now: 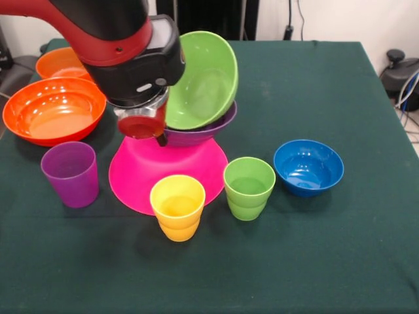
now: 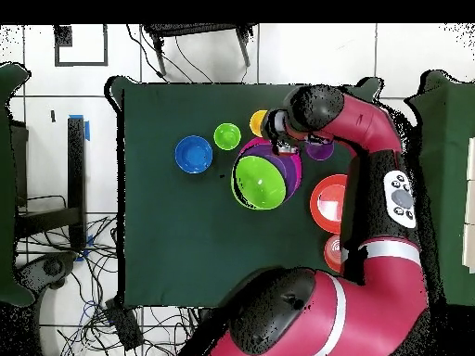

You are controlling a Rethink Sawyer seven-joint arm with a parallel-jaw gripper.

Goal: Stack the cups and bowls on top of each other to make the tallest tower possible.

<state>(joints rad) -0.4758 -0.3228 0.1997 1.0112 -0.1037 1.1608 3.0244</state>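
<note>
The tower stands mid-table: an inverted pink bowl (image 1: 167, 175) as base, a purple bowl (image 1: 204, 133) upright on it, and a lime green bowl (image 1: 204, 82) on top, tipped steeply on its side. My gripper (image 1: 145, 127) sits at the tower's left, against the green bowl's rim, shut at the purple bowl's rim just above the pink bowl. From overhead, the gripper (image 2: 281, 142) is beside the green bowl (image 2: 260, 182). In front of the tower stand a yellow cup (image 1: 177, 206), a green cup (image 1: 249, 188) and a purple cup (image 1: 71, 173).
A small blue bowl (image 1: 308, 167) sits to the right of the green cup. A large orange bowl (image 1: 54, 110) and a small orange bowl (image 1: 62, 63) lie at the far left. The arm (image 2: 371, 139) arches over the orange bowls' side of the table.
</note>
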